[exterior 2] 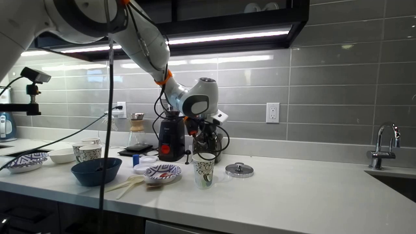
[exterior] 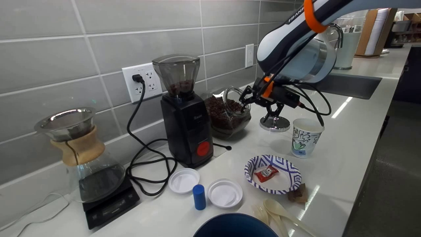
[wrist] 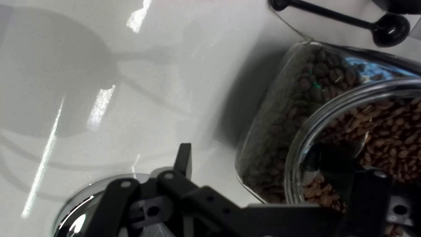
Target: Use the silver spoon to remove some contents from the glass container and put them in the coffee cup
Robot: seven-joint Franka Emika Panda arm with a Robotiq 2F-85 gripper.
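Observation:
The glass container [exterior: 218,120] is a squat clear jar of dark brown beans beside the black grinder. Its round mouth faces my gripper [exterior: 255,112]. In the wrist view my gripper [wrist: 250,151] is open. One finger is inside the mouth of the jar [wrist: 266,144], the other is outside it over the counter, with rim and wall between them. The coffee cup [exterior: 306,141], white with a green pattern, stands upright near the gripper, and in an exterior view the cup [exterior 2: 204,172] is in front of the jar. I cannot make out the silver spoon in any view.
A shiny metal lid [exterior: 275,124] lies below the gripper. The black grinder [exterior: 187,131] stands beside the jar, with a black scoop [wrist: 391,29] near it. A patterned plate [exterior: 286,179], a blue bowl [exterior 2: 97,172] and a carafe [exterior: 95,181] are on the counter.

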